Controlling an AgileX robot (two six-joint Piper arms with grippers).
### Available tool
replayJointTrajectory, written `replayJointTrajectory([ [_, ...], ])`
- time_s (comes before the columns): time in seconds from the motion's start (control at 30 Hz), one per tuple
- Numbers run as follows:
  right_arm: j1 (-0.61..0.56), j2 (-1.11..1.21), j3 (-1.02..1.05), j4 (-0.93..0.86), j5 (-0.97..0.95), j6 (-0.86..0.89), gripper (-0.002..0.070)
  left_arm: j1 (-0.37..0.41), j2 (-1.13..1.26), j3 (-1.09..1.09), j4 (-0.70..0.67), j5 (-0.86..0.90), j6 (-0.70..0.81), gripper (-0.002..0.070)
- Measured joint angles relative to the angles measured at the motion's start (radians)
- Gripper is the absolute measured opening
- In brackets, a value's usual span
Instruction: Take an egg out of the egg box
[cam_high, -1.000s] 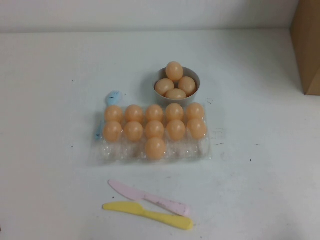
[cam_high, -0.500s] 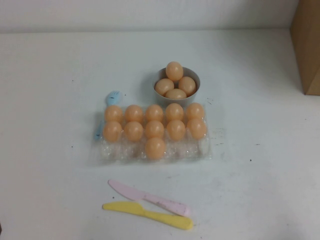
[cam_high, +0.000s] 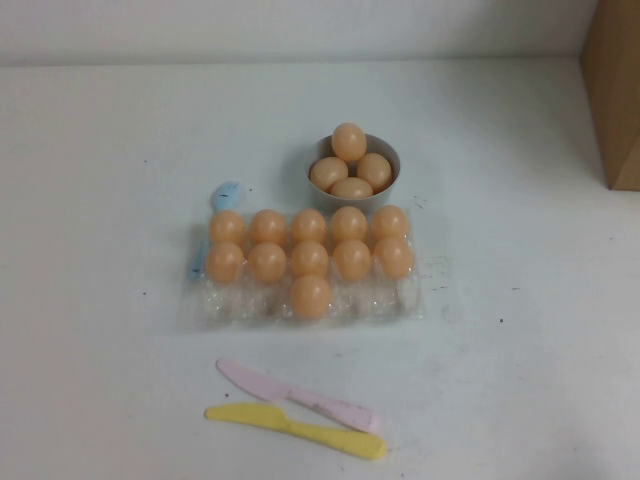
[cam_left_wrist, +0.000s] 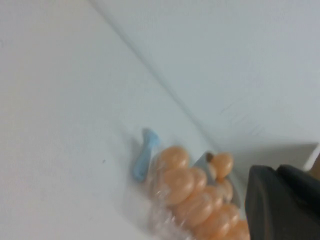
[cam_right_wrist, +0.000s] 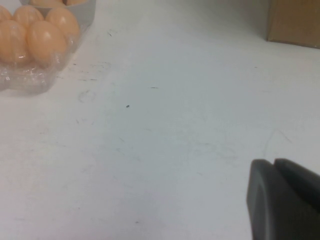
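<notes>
High view: egg box (cam_high: 205, 305) at table centre, lone egg (cam_high: 310, 296) in near row; bowl (cam_high: 390, 160) at 12 o'clock. Left wrist: I read left gripper (cam_left_wrist: 280, 202) closed, empty. Right wrist: right gripper (cam_right_wrist: 282, 200), opening unclear.

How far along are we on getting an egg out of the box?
Not started. The egg box holds eleven eggs, its lone front-row egg untouched. The bowl already holds four. Both claws are off the high view: left claw shut and empty left of the box, right claw shut over bare table. Reach, grasp and lift remain.
</notes>
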Motion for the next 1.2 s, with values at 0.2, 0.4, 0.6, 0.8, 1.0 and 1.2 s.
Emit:
replayJointTrajectory([
  [0.2,0.000,0.000,0.000,0.000,0.000,0.000,-0.0017,0.000,0.000,0.000,-0.034,-0.190,-0.038,-0.0005],
  [0.4,0.000,0.000,0.000,0.000,0.000,0.000,-0.0017,0.000,0.005,-0.051,-0.034,-0.053,0.018,-0.0005],
  [0.6,0.000,0.000,0.000,0.000,0.000,0.000,-0.0017,0.000,0.218,-0.292,-0.030,0.266,0.328,-0.0005],
  [0.8,0.000,0.000,0.000,0.000,0.000,0.000,-0.0017,0.000,0.626,-0.627,-0.021,0.549,0.767,-0.0005],
  [1.0,0.000,0.000,0.000,0.000,0.000,0.000,-0.0017,-0.033,1.092,-0.964,0.018,0.802,1.017,-0.0005],
  [1.2,0.000,0.000,0.000,0.002,0.000,0.000,-0.0017,-0.200,1.402,-1.233,0.190,0.885,1.020,-0.0005],
])
